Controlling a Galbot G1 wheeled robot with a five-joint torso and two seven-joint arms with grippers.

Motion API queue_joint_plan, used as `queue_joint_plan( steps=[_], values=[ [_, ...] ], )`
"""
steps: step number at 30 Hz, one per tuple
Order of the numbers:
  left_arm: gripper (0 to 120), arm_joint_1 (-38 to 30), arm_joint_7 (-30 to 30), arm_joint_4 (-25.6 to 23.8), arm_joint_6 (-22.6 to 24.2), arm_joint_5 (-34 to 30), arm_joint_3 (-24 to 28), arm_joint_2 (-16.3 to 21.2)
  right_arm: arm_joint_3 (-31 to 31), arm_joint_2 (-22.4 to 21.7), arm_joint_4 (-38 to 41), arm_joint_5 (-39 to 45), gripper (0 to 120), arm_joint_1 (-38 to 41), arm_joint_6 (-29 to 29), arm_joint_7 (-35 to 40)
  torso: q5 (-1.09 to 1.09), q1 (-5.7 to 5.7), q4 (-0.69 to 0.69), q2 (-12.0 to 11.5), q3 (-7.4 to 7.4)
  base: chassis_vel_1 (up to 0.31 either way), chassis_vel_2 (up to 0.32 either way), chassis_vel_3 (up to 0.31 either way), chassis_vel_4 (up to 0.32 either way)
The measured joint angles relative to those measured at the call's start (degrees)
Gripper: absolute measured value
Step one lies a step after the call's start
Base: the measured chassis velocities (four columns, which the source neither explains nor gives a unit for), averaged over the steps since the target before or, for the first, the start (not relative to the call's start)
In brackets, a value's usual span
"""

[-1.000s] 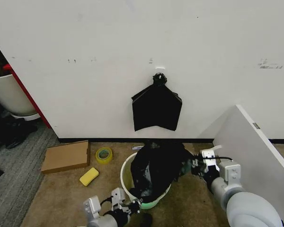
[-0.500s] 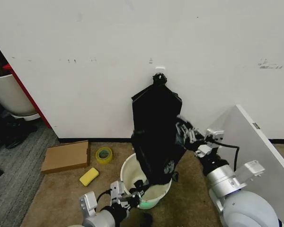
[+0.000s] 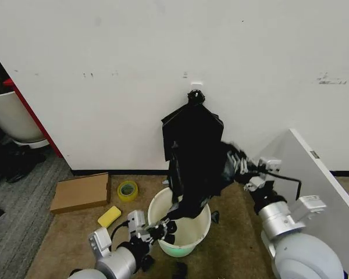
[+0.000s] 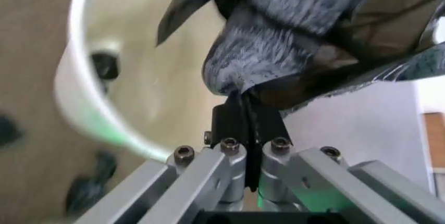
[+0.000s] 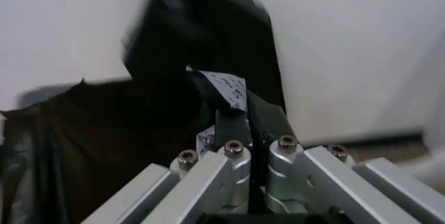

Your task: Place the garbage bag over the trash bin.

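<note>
Black glossy garbage bag (image 3: 196,168) hangs lifted above the trash bin (image 3: 180,226). Right gripper (image 3: 232,164) pinches its upper edge; left gripper (image 3: 164,228) is clamped on the lower end. Risk: thin film slips or tears if the arms pull apart.

left arm: low at the near edge, reaching forward and up | left hand (image 3: 166,224): fingers (image 4: 240,125) pinched together on the bag (image 3: 198,165) | right arm: raised from the near right, forearm angled up and leftward | right hand (image 3: 232,163): held high, fingers (image 5: 243,122) closed on the bag
</note>
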Motion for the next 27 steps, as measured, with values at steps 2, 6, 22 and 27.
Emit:
queue_joint_plan(
  steps=[2, 6, 22, 27],
  values=[
    [0, 1.0, -1.0, 0.0, 1.0, -0.4, 0.7, 0.2, -0.1, -0.1, 0.0, 2.6, 0, 0.2, -1.6, 1.2, 0.0, 0.0, 0.0, 0.0, 0.0, 0.0, 0.0, 0.0, 0.0],
    [0, 2.6, -3.5, -0.1, 3.6, -1.8, 1.7, 1.2, -1.3, 0.2, 0.0, 6.3, 0, -0.1, -5.6, 2.7, 0.0, 0.0, 0.0, 0.0, 0.0, 0.0, 0.0, 0.0, 0.0],
    [0, 0.3, -7.4, -0.1, 7.5, -6.4, 2.4, 0.7, -3.5, 2.9, -3.0, 9.5, 0, 2.6, -13.0, 2.1, 0.0, -0.01, 0.0, 0.0, 0.0, 0.0, 0.0, 0.0, 0.0],
    [0, -2.6, -2.8, -0.1, 12.5, -7.9, 3.4, -1.7, -2.2, 2.8, -3.9, 6.3, 0, 2.1, -9.7, -0.2, 0.01, -0.01, 0.0, 0.0, 0.0, 0.0, 0.0, 0.0, 0.0]
  ],
)
